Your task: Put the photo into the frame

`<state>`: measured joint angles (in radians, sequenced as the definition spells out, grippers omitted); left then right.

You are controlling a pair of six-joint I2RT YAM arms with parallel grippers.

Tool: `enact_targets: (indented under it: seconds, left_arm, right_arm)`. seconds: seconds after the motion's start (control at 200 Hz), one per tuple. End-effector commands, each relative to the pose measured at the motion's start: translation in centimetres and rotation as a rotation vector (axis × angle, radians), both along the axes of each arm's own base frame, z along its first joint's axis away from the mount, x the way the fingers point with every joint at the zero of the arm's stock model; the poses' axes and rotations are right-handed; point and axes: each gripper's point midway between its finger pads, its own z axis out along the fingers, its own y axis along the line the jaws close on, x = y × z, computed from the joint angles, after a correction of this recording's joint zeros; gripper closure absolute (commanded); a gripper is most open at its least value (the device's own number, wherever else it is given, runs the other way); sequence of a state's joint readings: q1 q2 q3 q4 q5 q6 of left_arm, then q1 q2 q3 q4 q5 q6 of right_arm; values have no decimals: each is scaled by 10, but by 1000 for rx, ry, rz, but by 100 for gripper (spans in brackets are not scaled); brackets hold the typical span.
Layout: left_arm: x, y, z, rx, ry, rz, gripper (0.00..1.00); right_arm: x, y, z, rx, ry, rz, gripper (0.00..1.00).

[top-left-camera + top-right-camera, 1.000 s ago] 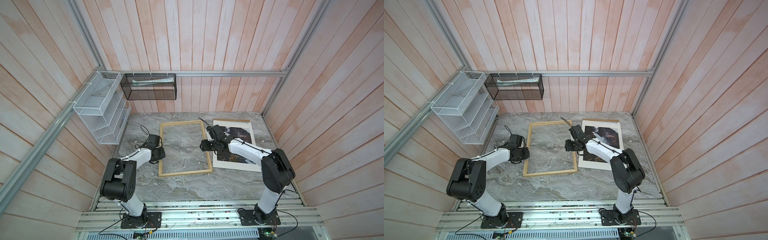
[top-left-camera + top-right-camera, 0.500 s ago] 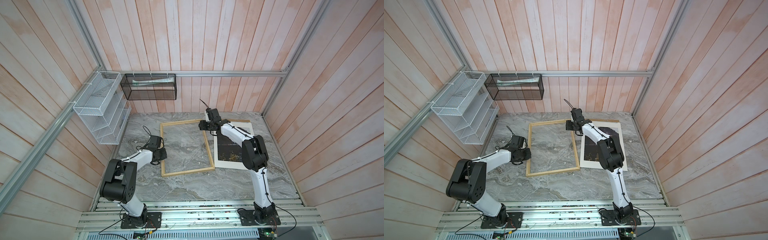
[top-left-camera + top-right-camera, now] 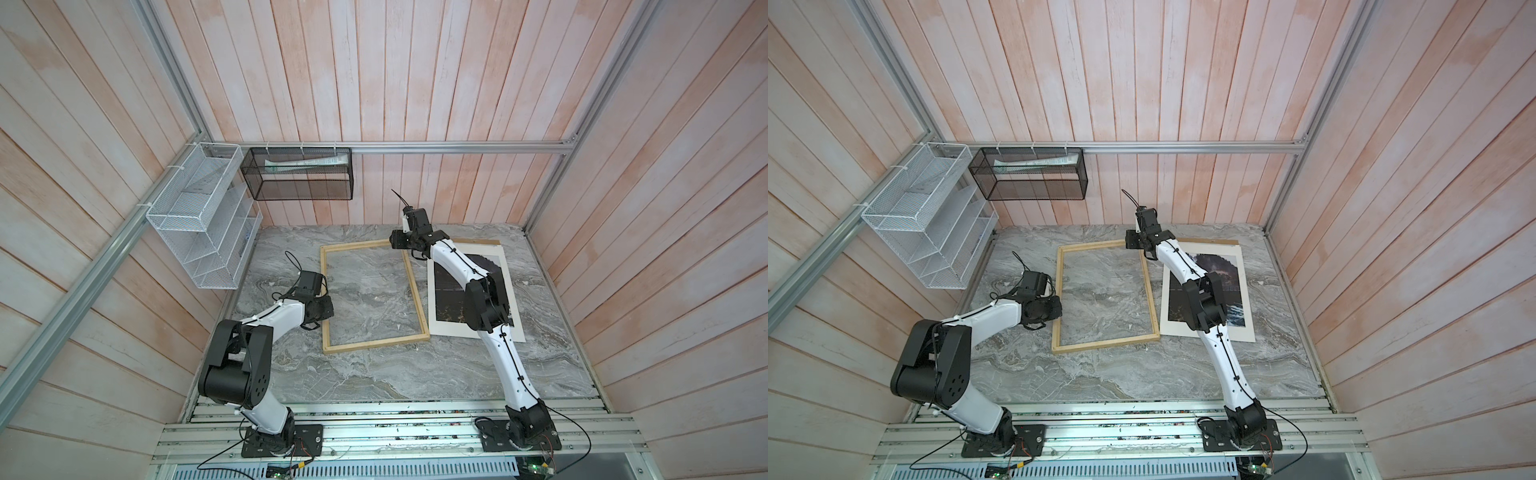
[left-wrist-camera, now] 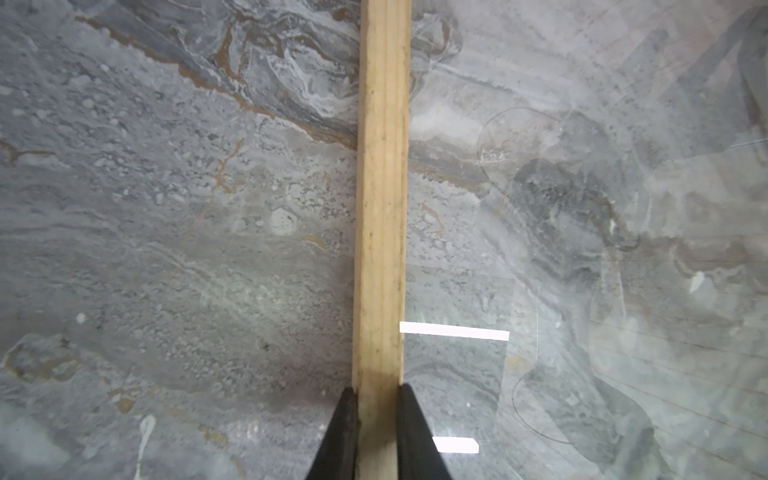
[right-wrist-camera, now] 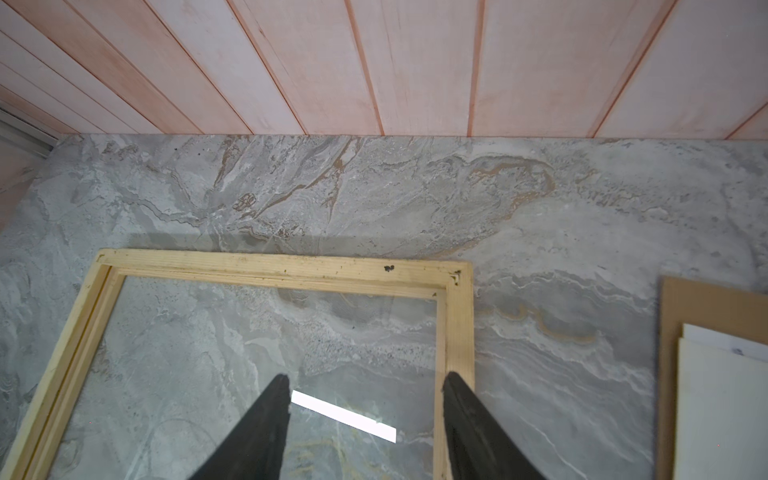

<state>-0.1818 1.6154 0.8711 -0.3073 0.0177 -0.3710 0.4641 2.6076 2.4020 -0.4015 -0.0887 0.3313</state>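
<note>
1. Grey marbled tabletop [image 3: 374,374], boxed in by pale pink plank walls, is carrying everything; the thin pale wooden rectangular frame [image 3: 376,344] with its clear pane is lying flat near the middle
2. Over the last second the right gripper [image 5: 365,380] has been travelling from halfway along the rail facing the photo to the frame's far corner by the back wall, while the frame itself is lying almost where it was
3. The large white-bordered paper photo [image 3: 449,295] of a dark waterfall is still lying face up just beside the frame, on the brown fibreboard backing panel [image 5: 669,332], so the insertion is apparently not starting yet and the arms seem to be squaring the frame first
4. The left gripper [image 4: 377,390] is pinching the frame's opposite rail, its fingers narrow and pressing both sides of the wood
5. The right fingers [image 5: 266,415] are standing wide apart and holding nothing: one is hanging over the pane, the other over the rail's inner edge, and whether either is touching I cannot tell
</note>
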Motion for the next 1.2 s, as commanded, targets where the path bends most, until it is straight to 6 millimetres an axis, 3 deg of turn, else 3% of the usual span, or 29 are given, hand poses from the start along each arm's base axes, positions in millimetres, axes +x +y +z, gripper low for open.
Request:
enact_targets:
  seconds: [0.0, 0.165, 0.185, 0.35, 0.955, 1.195]
  left_arm:
    - [9, 0, 23, -14, -66, 21, 83]
    - [6, 0, 31, -12, -87, 14, 83]
    - [6, 1, 31, -10, -87, 14, 83]
    - [7, -1, 33, -17, -89, 6, 83]
    - [0, -7, 3, -56, -51, 6, 83]
    - [3, -6, 5, -68, -58, 39, 83]
  right_arm:
    - [-4, 9, -10, 20, 35, 29, 40]
    - [-3, 12, -8, 27, 24, 27, 40]
    - [-4, 12, -27, 17, 50, 28, 40]
    - [-4, 18, -40, 43, 66, 35, 40]
    - [10, 14, -71, 45, 72, -54, 40]
    - [-14, 2, -105, -75, 178, -123, 43]
